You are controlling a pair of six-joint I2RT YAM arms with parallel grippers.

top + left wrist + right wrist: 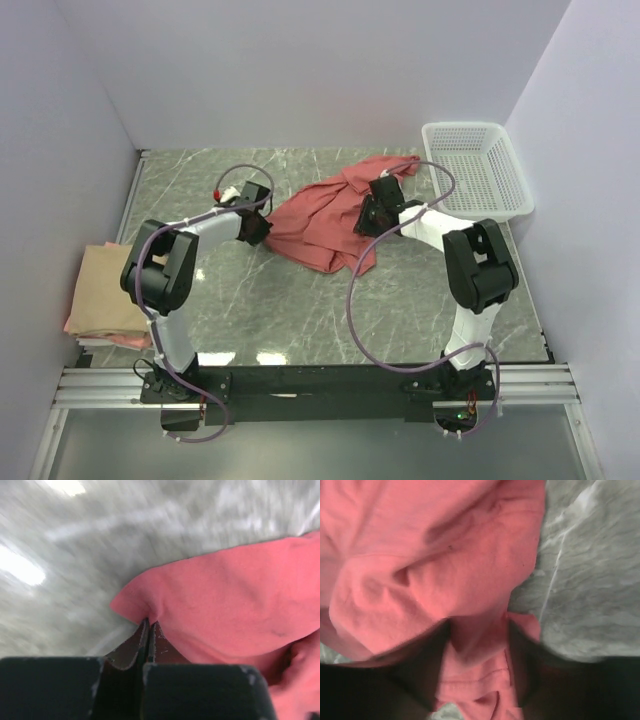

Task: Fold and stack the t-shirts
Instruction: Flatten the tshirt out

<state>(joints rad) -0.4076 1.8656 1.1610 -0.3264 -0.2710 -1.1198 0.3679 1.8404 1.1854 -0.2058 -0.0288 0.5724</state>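
The salmon-red t-shirt (325, 215) lies crumpled and spread on the marble table's middle. My left gripper (257, 231) is at its left edge; in the left wrist view the gripper (149, 623) is shut on a pinch of the shirt's edge (225, 595). My right gripper (368, 221) rests on the shirt's right part. In the right wrist view the gripper (477, 626) is open, its fingers (422, 670) straddling a bunched fold of the red shirt (435, 555). The tan-beige t-shirt (108, 285) lies folded on the pink t-shirt (100, 337) at the left edge.
A white plastic mesh basket (478, 170) stands at the back right. White walls close in the table on the left, back and right. The marble table (290, 320) shows bare between the arms. Purple cables loop off both arms.
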